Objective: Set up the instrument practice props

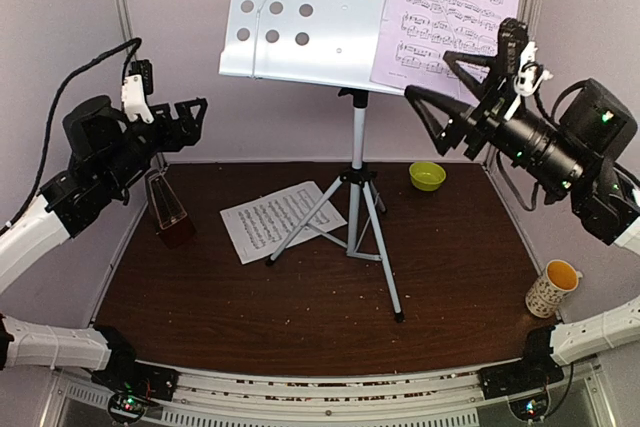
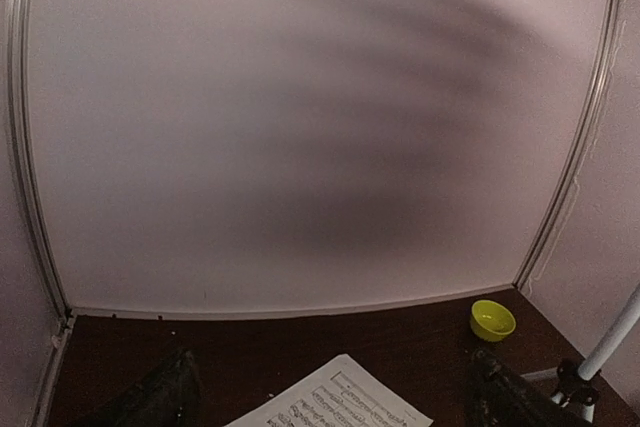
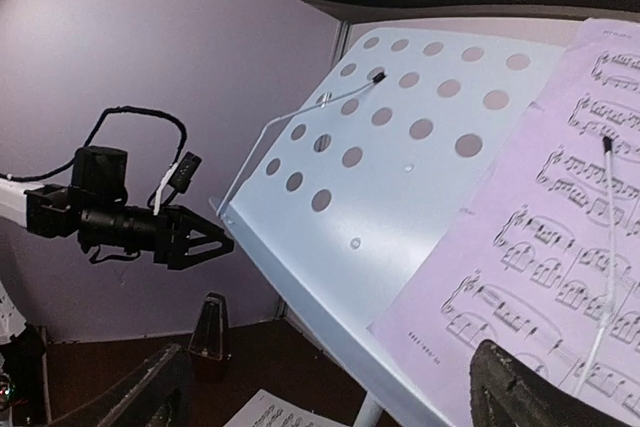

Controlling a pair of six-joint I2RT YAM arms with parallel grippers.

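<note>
A: Item one, stand point(image 1: 358, 177). Position?

B: Centre, far part of the table point(image 1: 300, 317), upright. Lavender sheet point(image 1: 450, 7) is on the right half of its desk under a wire retainer. The left half is bare.

A: Item two, white sheet point(image 1: 270, 219).

B: Flat on the table, left of the pole. One tripod leg crosses over it. I cannot tell whether the foot pins the paper.

A: Hazard?

B: Flat paper gives the fingertips no edge, so it may crumple or skid. If the foot does pin it, a pull could tear it or drag the leg and rock the stand, which might shake the lavender sheet loose.

A: Item three, metronome point(image 1: 172, 212).

B: Left side, upright on the table, below the left gripper point(image 1: 200, 117). The tapered sides may slip upward out of a pinch, or it may topple if nudged.

A: Grippers?

B: Left gripper is raised, fingers spread, nothing between them. Right gripper point(image 1: 430, 75) is raised at the right, jaws wide and empty, just beside the lavender sheet. A careless swing there could knock the desk.
</note>
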